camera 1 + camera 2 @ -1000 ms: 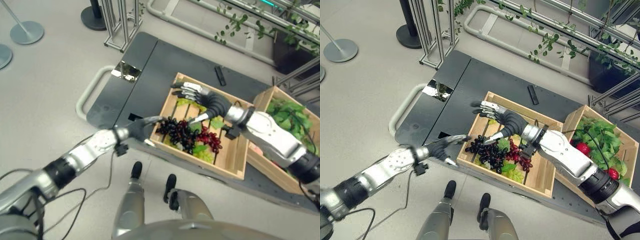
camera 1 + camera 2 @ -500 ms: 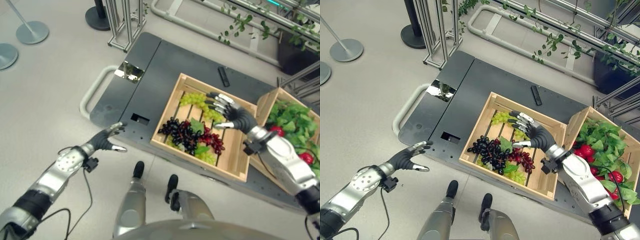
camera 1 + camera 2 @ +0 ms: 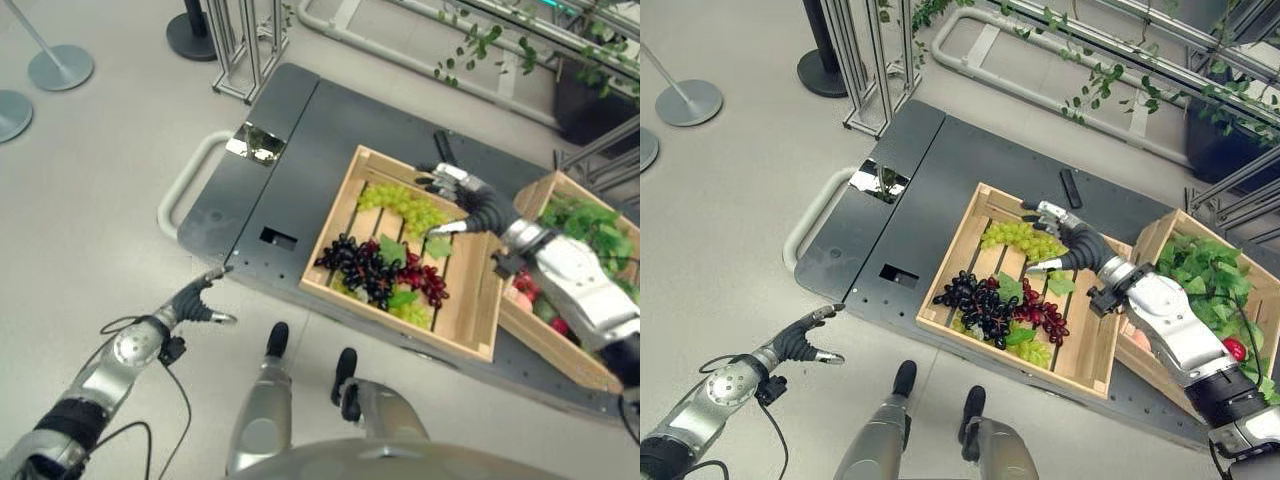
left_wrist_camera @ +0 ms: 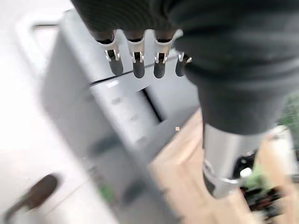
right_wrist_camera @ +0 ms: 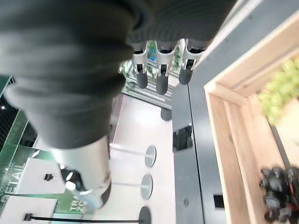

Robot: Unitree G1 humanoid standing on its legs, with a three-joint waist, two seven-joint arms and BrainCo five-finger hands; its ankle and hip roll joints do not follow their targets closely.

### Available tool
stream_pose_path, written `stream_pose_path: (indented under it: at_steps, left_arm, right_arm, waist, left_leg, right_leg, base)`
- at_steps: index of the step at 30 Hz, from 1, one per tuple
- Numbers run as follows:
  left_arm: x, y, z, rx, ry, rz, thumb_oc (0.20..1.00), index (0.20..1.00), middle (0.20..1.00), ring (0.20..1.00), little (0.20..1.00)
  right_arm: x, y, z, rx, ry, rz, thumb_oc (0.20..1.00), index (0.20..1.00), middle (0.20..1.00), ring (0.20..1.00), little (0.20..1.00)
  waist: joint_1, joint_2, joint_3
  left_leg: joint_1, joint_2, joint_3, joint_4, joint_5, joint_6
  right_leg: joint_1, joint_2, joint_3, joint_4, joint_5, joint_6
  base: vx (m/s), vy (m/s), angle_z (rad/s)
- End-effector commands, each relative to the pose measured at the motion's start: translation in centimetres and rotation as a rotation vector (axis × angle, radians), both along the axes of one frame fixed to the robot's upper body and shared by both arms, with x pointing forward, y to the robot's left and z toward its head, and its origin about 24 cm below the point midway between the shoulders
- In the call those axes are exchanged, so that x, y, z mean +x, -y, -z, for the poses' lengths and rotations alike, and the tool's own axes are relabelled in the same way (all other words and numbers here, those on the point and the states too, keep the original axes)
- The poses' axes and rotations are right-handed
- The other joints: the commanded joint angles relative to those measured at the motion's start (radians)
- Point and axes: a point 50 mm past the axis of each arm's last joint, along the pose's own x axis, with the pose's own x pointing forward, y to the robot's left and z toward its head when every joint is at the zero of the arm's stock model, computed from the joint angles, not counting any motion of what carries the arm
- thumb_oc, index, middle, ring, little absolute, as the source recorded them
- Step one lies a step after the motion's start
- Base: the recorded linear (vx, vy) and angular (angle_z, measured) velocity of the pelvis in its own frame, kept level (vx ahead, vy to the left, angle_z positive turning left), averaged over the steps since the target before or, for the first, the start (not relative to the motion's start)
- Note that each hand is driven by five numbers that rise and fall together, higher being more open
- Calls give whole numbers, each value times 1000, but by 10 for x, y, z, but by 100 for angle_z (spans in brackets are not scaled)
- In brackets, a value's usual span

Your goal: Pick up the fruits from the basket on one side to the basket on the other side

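While the dark counter [image 3: 940,180] ends in a straight edge toward the robot and a rounded pale rail [image 3: 808,220] at its left corner, the slatted wooden crate [image 3: 985,205] sits on its right half, leaving bare dark surface to the crate's left and behind it. A small black bar [image 3: 1071,188] lies on the counter just behind the crate's far rim. A second crate [image 3: 1152,240] full of green leaves and red fruit [image 3: 1236,348] touches the first crate's right side.

Compared with a second ago, the left hand [image 3: 798,340] has drawn back from the crate's left near corner and now hangs over the floor, well left of the crate and off the counter edge, fingers straight and empty. The right hand [image 3: 1065,240] has moved from over the crate's left half to its far right corner, fingers spread and holding nothing.

Inside the crate, green grapes [image 3: 1015,236] lie just left of the right hand; dark grapes [image 3: 975,298] and red grapes [image 3: 1042,318] lie toward the near rim, apart from the hand.
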Motion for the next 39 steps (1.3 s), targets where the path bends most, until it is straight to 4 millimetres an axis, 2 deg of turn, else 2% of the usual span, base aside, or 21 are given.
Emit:
stream_pose_path:
  at_steps: [1,2,3,4,7,11,16,17,20,24,28,32,35,39]
  left_arm:
    - [11,-1,-7,83,68,12,1000,1000,1000,1000,1000]
    - [9,-4,3,149,36,9,1000,1000,1000,1000,1000]
    - [9,-3,3,148,38,8,1000,1000,1000,1000,1000]
    - [6,-8,12,186,18,-29,1000,1000,1000,1000,1000]
    - [6,-7,19,208,8,-57,1000,1000,1000,1000,1000]
    - [10,-10,20,244,18,-87,1000,1000,1000,1000,1000]
    - [15,-14,19,270,57,-157,1000,1000,1000,1000,1000]
    - [15,-14,19,269,58,-158,1000,1000,1000,1000,1000]
    - [13,-11,26,258,49,-208,1000,1000,1000,1000,1000]
    - [13,-9,33,261,29,-246,1000,1000,1000,1000,1000]
    - [16,-8,33,264,31,-258,1000,1000,1000,1000,1000]
    - [22,0,35,253,36,-251,1000,1000,1000,1000,1000]
    - [23,3,36,259,35,-240,1000,1000,1000,1000,1000]
    - [23,3,36,257,35,-246,1000,1000,1000,1000,1000]
  right_arm:
    - [7,-10,-28,-66,139,-9,1000,1000,1000,1000,1000]
    - [18,-20,-38,-112,175,-17,1000,1000,1000,1000,1000]
    - [19,-20,-38,-113,177,-19,1000,1000,1000,1000,1000]
    - [28,-30,-47,-176,225,-12,1000,1000,1000,1000,1000]
    - [38,-41,-52,-195,242,-5,1000,1000,1000,1000,1000]
    - [49,-54,-61,-226,281,4,1000,1000,1000,1000,1000]
    - [68,-66,-87,-282,360,72,1000,1000,1000,1000,1000]
    - [68,-67,-88,-282,362,71,1000,1000,1000,1000,1000]
    - [77,-78,-104,-293,396,98,1000,1000,1000,1000,1000]
    - [89,-92,-111,-285,391,137,1000,1000,1000,1000,1000]
    - [99,-103,-110,-346,373,155,1000,1000,1000,1000,1000]
    - [112,-106,-94,-476,320,213,1000,1000,1000,1000,1000]
    - [114,-109,-86,-570,320,211,1000,1000,1000,1000,1000]
    - [109,-116,-87,-595,344,166,1000,1000,1000,1000,1000]
  waist:
    - [21,-29,34]
    - [28,-36,51]
    - [27,-35,52]
    - [36,-42,69]
    - [44,-48,89]
    - [50,-53,113]
    - [63,-57,169]
    - [62,-56,170]
    - [63,-58,205]
    - [62,-59,232]
    - [61,-60,249]
    - [64,-56,257]
    - [65,-53,254]
    - [61,-60,245]
  left_leg:
    - [-11,-33,41,79,-59,34]
    - [-19,-28,45,85,-59,32]
    - [-19,-28,45,86,-59,32]
    - [-29,-25,48,92,-58,32]
    - [-45,-24,47,99,-56,30]
    - [-62,-23,43,103,-54,29]
    - [-101,-23,47,118,-46,24]
    - [-102,-23,48,119,-47,24]
    - [-127,-17,58,140,-46,21]
    - [-148,-11,67,172,-58,20]
    - [-160,-9,74,185,-60,19]
    - [-162,-7,78,184,-62,19]
    - [-160,-8,76,182,-62,19]
    - [-154,-10,71,167,-59,18]
  right_leg:
    - [-22,-45,18,-25,151,73]
    - [-27,-41,20,-29,153,71]
    - [-27,-41,21,-28,153,70]
    - [-36,-37,24,-28,156,68]
    - [-46,-34,25,-30,157,66]
    - [-62,-30,26,-26,157,63]
    - [-96,-24,26,-15,164,58]
    - [-96,-24,26,-15,164,58]
    - [-123,-20,35,-7,171,54]
    - [-148,-11,48,14,170,50]
    - [-165,-3,58,21,174,46]
    - [-170,-1,63,17,179,46]
    - [-171,-1,61,17,180,46]
    - [-164,-2,56,6,182,49]
  base:
    - [-31,-11,-5]
    - [0,0,0]
    - [0,0,0]
    - [0,0,0]
    - [-8,-5,-3]
    - [-22,-8,1]
    - [-28,8,0]
    - [-46,23,-6]
    - [-27,12,-3]
    - [-42,27,-12]
    - [-46,19,-16]
    - [-23,3,-11]
    - [-19,-6,-6]
    - [-3,-3,1]
